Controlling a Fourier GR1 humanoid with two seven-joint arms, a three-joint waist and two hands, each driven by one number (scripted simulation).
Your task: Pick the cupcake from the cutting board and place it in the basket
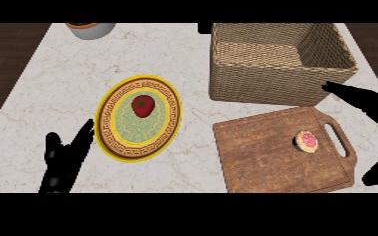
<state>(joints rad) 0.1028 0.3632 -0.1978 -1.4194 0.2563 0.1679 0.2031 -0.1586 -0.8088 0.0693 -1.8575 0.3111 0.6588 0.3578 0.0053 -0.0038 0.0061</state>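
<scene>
One small cupcake (307, 141) sits on the wooden cutting board (266, 155), near the board's handle slot at its right end, pink-topped and upright so far as the head view shows. It looks light and soft, its frosting easily smeared and its body easily crushed; the safest hold appears to be around the lower sides, thumb against fingers, leaving the top alone.

Seen from the head, the robot's right hand (354, 96) reaches in from the right edge with fingers straight and holding nothing, poised above the board's far right corner and beside the woven basket (258, 75). The cupcake lies nearer the robot than this hand and slightly to its left, apart from it and untouched. The basket stands just beyond the board, open side up.

At lower left, the left hand (63, 162) rests open on the marble table (59, 80), beside a patterned plate (118, 150) carrying a red strawberry (142, 105), well away from the cupcake.
</scene>
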